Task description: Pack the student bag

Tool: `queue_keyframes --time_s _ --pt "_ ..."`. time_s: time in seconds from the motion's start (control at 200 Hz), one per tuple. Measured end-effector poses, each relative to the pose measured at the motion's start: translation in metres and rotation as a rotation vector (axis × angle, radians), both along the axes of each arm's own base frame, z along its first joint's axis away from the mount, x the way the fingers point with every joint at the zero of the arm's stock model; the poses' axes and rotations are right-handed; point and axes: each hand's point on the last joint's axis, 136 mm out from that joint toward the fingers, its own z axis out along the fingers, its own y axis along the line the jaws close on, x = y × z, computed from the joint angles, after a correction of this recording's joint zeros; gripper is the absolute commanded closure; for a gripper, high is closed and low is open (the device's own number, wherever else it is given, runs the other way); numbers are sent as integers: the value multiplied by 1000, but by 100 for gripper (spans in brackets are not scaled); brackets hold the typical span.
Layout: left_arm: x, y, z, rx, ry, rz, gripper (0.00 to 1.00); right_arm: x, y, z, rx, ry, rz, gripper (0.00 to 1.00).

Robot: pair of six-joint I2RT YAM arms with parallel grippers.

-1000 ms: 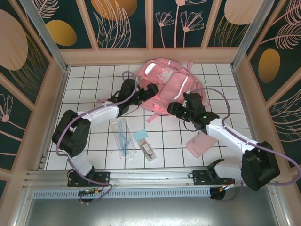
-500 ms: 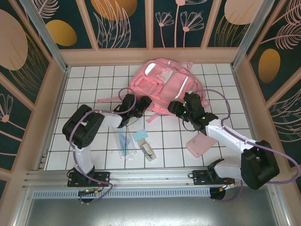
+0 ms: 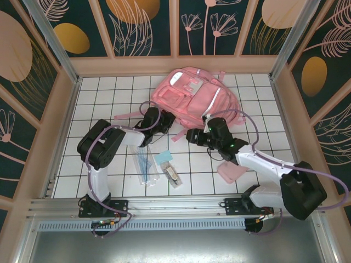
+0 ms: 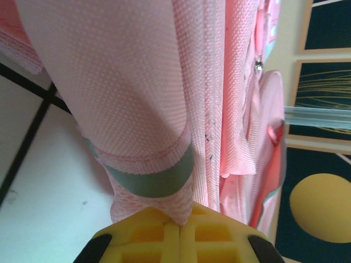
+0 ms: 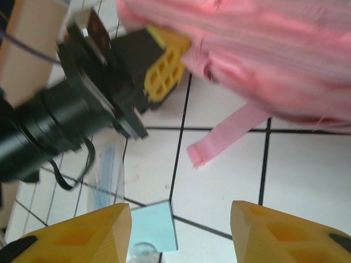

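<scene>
The student bag (image 3: 192,98) is clamped at its near-left edge by the left gripper (image 4: 179,222); the right gripper (image 5: 181,230), spread and empty, is placed just nearer.

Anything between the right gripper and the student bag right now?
Nothing visible blocks it. Only bare tile and a loose pink strap lie between the open right gripper and the student bag; the left gripper is shut on its edge.

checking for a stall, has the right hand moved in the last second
Yes, the right hand has moved left and nearer, toward the light blue card.
</scene>
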Motion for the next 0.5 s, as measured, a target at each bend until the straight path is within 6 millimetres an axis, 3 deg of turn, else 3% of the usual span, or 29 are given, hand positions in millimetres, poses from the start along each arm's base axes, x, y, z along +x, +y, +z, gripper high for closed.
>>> queue_keyframes --time_s 0.325,0.5 --pt "2 -6 67 -123 -63 5 100 18 17 -37 -76 -23 77 49" --pt "-2 -7 92 -153 -98 4 100 40 20 -40 -81 -56 70 49"
